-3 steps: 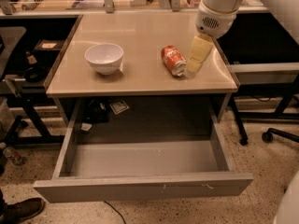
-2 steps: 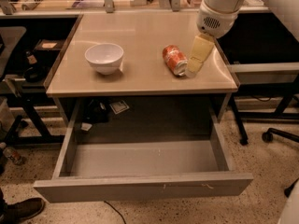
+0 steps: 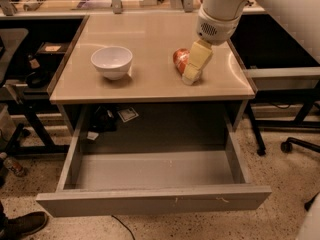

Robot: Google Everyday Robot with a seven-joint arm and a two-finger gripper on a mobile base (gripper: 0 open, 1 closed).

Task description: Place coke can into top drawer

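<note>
Lying on its side on the right half of the table, the can shows only its left part. The rest is hidden by the gripper, which hangs slanting down in front of it. The can is thus just left of and behind the gripper, its long axis seemingly running back-left to front-right. Whether the gripper is open or clamped on the can, I cannot tell. The drawer stands pulled out below the front edge, and the bowl sits well to the left.

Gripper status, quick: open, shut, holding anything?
Gripper: down at the coke can on the tabletop, right side; open, shut or holding cannot be told.
</note>
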